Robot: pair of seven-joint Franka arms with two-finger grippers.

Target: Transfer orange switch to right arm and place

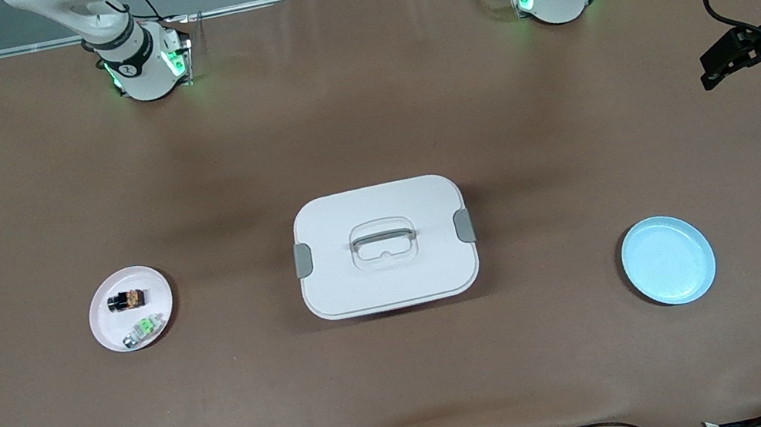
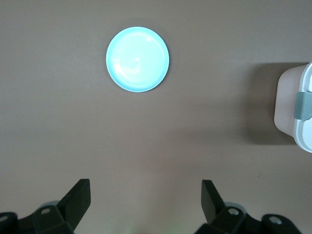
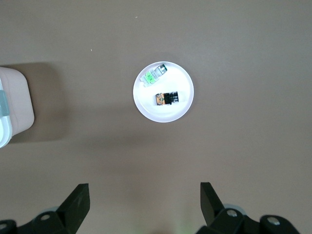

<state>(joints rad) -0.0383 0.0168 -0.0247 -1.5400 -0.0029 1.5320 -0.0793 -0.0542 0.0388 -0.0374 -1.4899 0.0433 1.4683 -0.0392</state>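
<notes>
The orange switch (image 1: pixel 126 299) lies on a pink plate (image 1: pixel 105 328) near the table's right-arm end, beside what looks like a green switch (image 1: pixel 143 330), while the right gripper (image 3: pixel 145 202) and left gripper (image 2: pixel 146 200) both hang high, wide open and empty.

Brown worktop (image 1: pixel 413 395); white box (image 1: pixel 389 274) with grey clips; pale pink plate (image 1: pixel 105 332); light blue plate (image 1: pixel 669 260); black-and-orange switch (image 1: pixel 126 298); green-middled switch (image 1: pixel 142 330).
</notes>
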